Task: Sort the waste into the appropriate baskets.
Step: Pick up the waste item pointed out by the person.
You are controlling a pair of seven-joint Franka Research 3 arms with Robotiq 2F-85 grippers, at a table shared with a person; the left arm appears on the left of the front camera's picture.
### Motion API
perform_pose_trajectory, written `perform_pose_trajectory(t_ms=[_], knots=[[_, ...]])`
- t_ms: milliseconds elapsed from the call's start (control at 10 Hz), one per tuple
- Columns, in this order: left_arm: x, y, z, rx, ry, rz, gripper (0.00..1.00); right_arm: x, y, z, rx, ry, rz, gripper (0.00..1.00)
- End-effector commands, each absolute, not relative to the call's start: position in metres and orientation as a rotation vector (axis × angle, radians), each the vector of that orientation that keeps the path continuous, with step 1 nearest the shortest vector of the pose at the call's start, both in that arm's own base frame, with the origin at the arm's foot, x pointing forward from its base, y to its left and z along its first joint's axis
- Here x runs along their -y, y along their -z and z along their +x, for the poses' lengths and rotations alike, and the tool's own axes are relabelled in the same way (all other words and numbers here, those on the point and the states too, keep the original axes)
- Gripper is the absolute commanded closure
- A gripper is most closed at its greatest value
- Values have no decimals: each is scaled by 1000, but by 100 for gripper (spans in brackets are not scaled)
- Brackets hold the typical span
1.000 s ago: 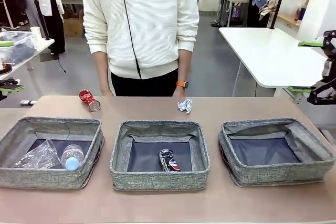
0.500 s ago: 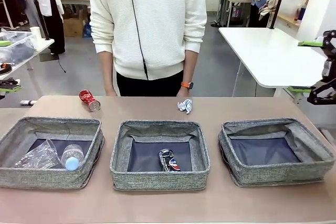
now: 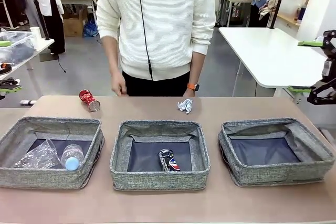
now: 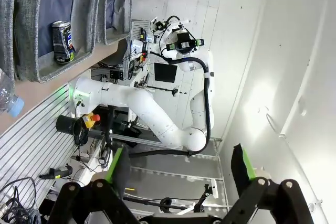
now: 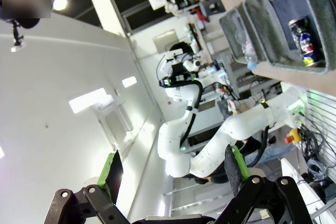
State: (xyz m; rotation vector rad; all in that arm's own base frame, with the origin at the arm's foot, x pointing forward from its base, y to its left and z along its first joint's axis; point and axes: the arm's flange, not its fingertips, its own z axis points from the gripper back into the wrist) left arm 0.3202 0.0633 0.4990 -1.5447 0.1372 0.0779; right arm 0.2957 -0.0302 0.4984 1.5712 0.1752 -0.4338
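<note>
- The left end effector (image 4: 178, 166) has its black, green-padded fingers spread wide, holding and touching nothing, with its wrist turned away from the desk.
- The right end effector (image 5: 172, 167) is spread just as wide and is also bare. In the front view it hangs at the scene's right edge, raised above desk level, fingers pointing inward.
- On the smooth tan desk (image 3: 157, 205), three low, square, soft-sided bins of grey woven fabric stand in a row.
- The left basket (image 3: 50, 179) holds a crinkled clear plastic bag (image 3: 39, 156) and, just beside it, a clear plastic bottle (image 3: 73, 157) on its side.
- The middle basket (image 3: 157, 179) holds a dark blue-silver can (image 3: 169, 160) lying on the dark lining.
- The right basket (image 3: 278, 174) has slumping walls.
- A crushed red can (image 3: 89, 100) lies on the desk beyond the left basket, and a crumpled white paper wad (image 3: 185, 106) lies beyond the middle one.
- At the far edge, a person (image 3: 157, 24) in a ribbed white sweater stands with one hand (image 3: 119, 85) hanging right of the red can. The other hand (image 3: 187, 92), with an orange wristband (image 3: 193, 86), is just behind the wad.
</note>
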Motion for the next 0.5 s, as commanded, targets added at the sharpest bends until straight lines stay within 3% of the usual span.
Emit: perform_pose_trajectory(t_ms=[0, 400], knots=[[-64, -499, 319, -130, -50, -1547, 0, 28, -499, 294, -167, 419, 1592, 0], [-64, -499, 319, -130, -50, -1547, 0, 28, -499, 294, -167, 419, 1592, 0]])
